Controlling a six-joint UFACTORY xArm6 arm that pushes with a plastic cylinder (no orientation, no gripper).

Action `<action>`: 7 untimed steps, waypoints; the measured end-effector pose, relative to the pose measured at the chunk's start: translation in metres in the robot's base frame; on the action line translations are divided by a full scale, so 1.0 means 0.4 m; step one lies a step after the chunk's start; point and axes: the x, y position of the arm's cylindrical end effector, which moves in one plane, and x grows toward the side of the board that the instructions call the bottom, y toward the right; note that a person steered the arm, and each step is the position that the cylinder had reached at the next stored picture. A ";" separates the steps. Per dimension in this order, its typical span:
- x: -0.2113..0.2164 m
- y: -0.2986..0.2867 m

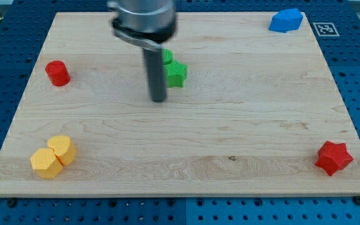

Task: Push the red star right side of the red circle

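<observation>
The red star point(334, 157) lies near the board's bottom right corner. The red circle point(57, 73), a short cylinder, stands at the view's left, in the upper half of the board. My tip point(159, 100) rests on the board near the middle, a little left of centre, far from both red blocks. It stands just left of and below a green star point(175, 74). The rod hides part of a second green block point(166, 56) behind it.
Two yellow blocks point(54, 156) sit touching each other near the bottom left corner. A blue block point(285, 20) lies at the top right corner. The wooden board point(242, 125) rests on a blue perforated table.
</observation>
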 end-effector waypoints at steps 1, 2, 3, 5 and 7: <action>0.053 0.224; 0.062 0.472; 0.081 0.702; 0.090 0.719; 0.189 0.868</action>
